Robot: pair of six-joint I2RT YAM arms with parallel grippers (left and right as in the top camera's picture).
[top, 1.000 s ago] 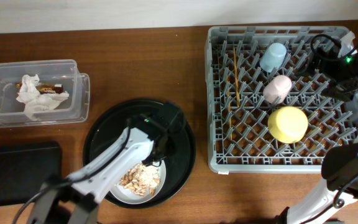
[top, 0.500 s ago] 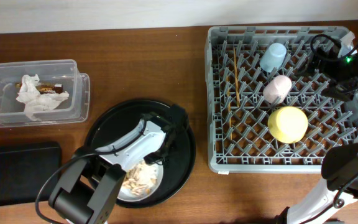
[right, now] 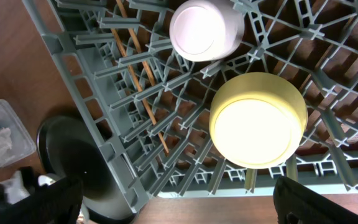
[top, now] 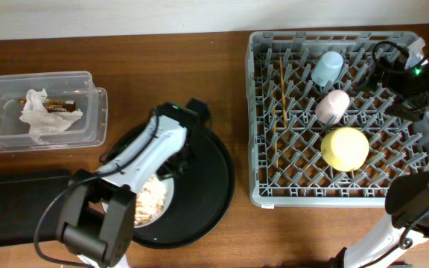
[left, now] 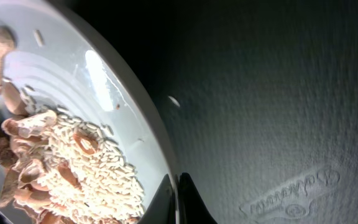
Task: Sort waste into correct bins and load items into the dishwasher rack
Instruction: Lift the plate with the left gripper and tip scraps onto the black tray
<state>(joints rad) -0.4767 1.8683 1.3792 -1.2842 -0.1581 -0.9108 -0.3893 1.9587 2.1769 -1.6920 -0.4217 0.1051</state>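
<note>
On the round black tray, the scrap-laden round white-grey plate has slid left, left hand gripping it.

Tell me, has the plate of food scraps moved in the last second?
Yes. The plate has slid left across the round black tray, which stayed put, and is now farther from the dishwasher rack.

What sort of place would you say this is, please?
Probably a staged dish-clearing station rather than a real kitchen: a rack holding a bowl, a plate of scraps, and a tub with tissue.
</note>
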